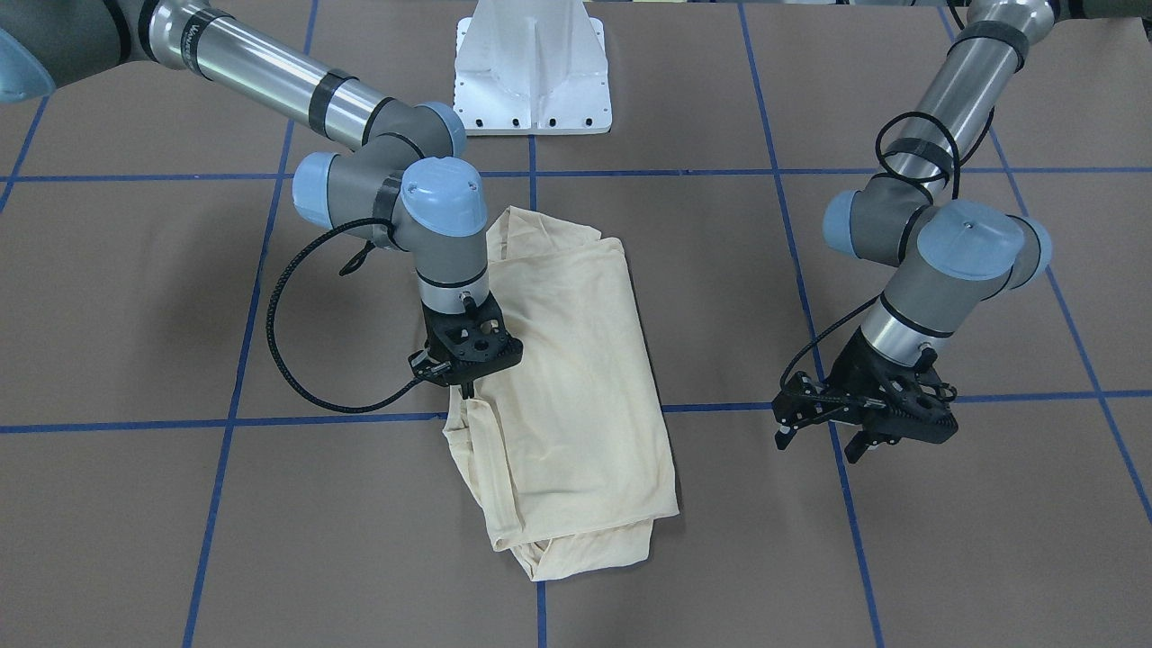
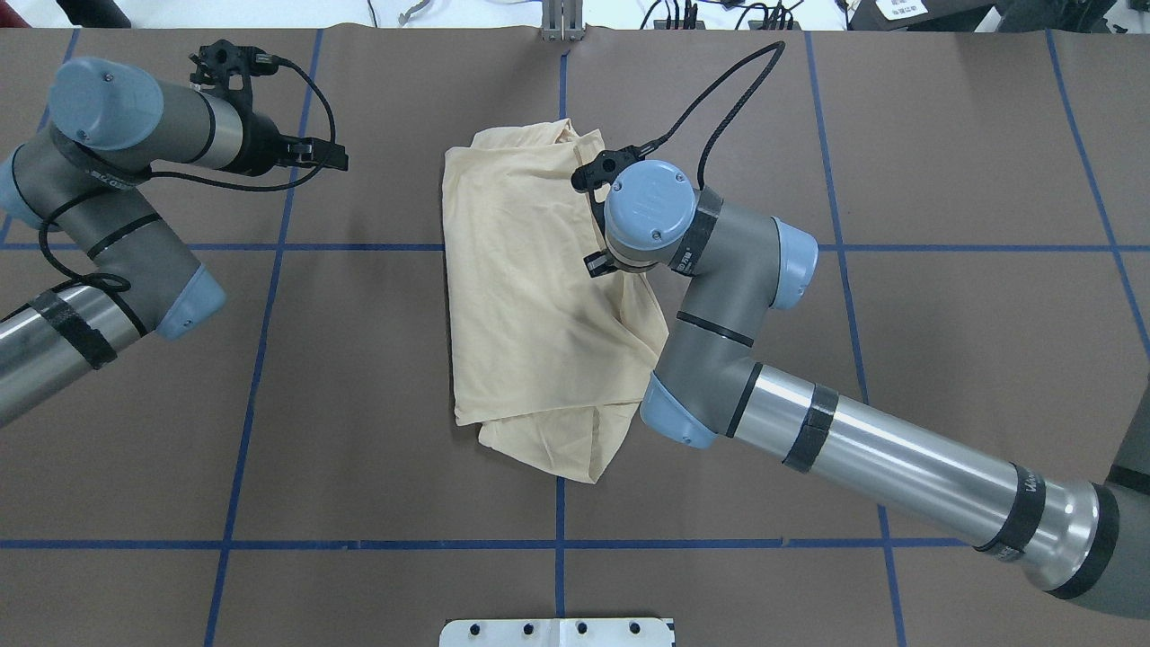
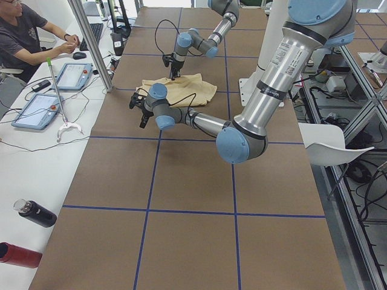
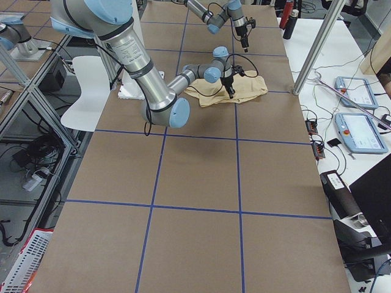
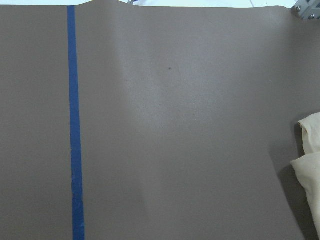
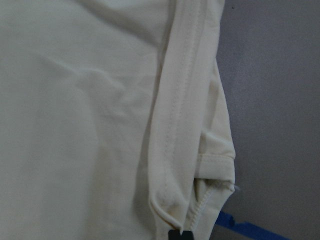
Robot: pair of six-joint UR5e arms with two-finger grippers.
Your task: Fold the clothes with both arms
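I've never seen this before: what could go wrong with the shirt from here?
The right arm sits at the shirt's layered edge alone, so its jaws may catch one layer and spoil the fold. The left arm hangs apart over the table, so a pull could drag the shirt askew.

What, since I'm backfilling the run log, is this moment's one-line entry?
shirt: folded lengthwise, lying on table | right pincer: down at shirt's edge, grip unclear | left pincer: open, over table, apart from shirt
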